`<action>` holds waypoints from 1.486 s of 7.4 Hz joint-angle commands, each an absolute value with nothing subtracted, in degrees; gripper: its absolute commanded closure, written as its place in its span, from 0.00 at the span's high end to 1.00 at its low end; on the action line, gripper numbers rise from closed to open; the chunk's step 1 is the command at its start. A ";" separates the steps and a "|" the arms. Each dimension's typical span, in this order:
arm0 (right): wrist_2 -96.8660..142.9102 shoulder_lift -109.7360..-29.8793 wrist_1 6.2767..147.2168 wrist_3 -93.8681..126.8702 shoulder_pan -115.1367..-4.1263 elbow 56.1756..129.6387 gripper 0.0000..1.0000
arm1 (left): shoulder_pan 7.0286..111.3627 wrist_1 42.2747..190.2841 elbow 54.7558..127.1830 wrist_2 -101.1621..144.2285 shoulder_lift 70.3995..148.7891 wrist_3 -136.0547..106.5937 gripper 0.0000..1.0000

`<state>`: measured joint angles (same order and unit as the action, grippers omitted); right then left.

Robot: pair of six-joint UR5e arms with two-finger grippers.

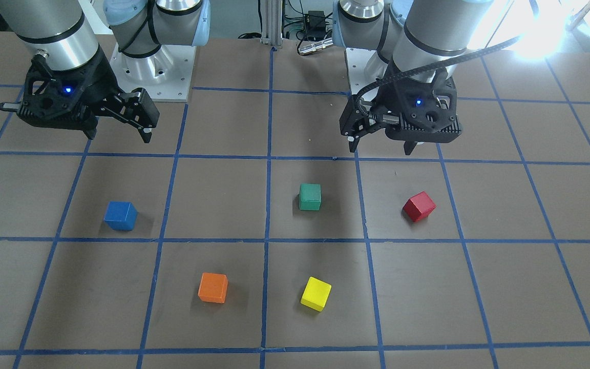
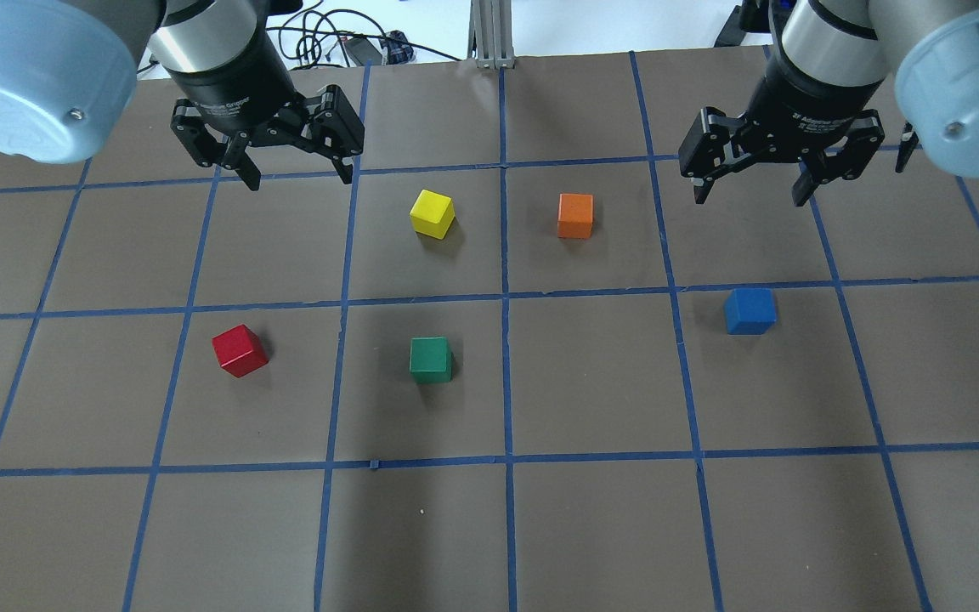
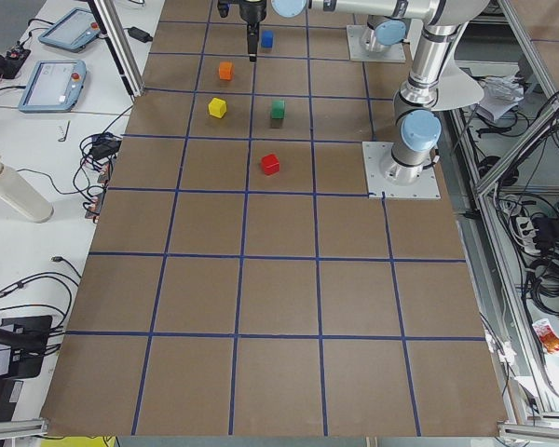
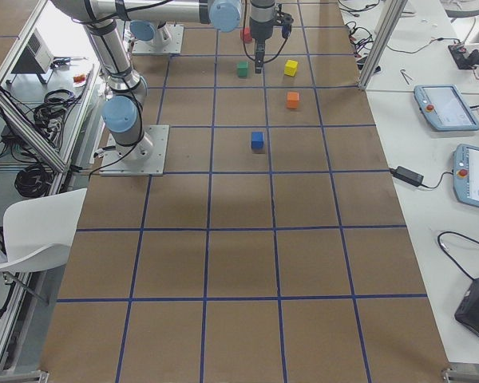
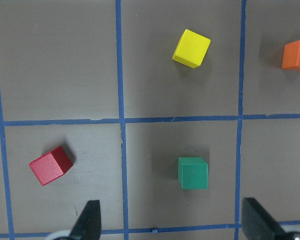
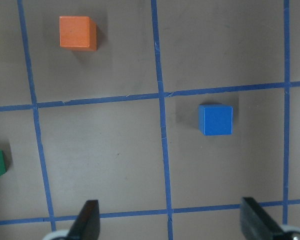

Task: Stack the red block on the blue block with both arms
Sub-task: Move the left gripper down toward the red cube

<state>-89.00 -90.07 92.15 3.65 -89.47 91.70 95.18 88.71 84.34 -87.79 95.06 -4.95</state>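
Note:
The red block (image 2: 240, 350) lies on the brown table on my left side, turned a little off the grid; it also shows in the front view (image 1: 419, 206) and the left wrist view (image 5: 51, 165). The blue block (image 2: 749, 310) lies on my right side, seen too in the front view (image 1: 120, 216) and the right wrist view (image 6: 215, 119). My left gripper (image 2: 298, 174) is open and empty, raised above the table beyond the red block. My right gripper (image 2: 749, 197) is open and empty, raised just beyond the blue block.
A green cube (image 2: 431, 359) sits between the red and blue blocks. A yellow cube (image 2: 432, 213) and an orange cube (image 2: 575, 215) lie farther out in the middle. Blue tape lines grid the table (image 2: 591, 527). The arm base plates (image 1: 151, 72) stand at the robot's edge.

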 commanded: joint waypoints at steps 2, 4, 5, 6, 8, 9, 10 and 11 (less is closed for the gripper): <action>-88.68 -89.83 92.55 4.74 -89.56 91.23 1.00 | 94.14 89.39 86.91 -88.50 92.74 -3.44 1.00; -88.86 -89.13 92.29 6.32 -89.56 89.04 1.00 | 91.68 89.65 87.45 -88.51 92.02 -1.23 1.00; -88.77 -89.03 92.02 6.50 -89.56 88.77 1.00 | 91.76 89.47 88.41 -88.42 91.93 -1.23 1.00; -88.94 -89.03 92.20 6.59 -89.56 88.68 1.00 | 91.84 89.47 89.81 -88.42 91.06 -1.23 1.00; -87.81 -88.69 92.20 9.47 -89.74 88.77 1.00 | 91.24 88.43 94.11 -88.33 89.39 -0.70 1.00; -88.06 -88.59 92.11 9.40 -89.65 88.77 1.00 | 90.53 87.98 94.57 -88.24 89.21 -0.44 1.00; -88.33 -88.51 92.20 9.32 -89.65 88.77 1.00 | 88.09 87.98 95.70 -87.98 89.56 0.60 1.00; -88.42 -88.51 92.20 9.14 -89.65 88.77 1.00 | 85.02 87.28 97.89 -87.98 89.21 4.88 1.00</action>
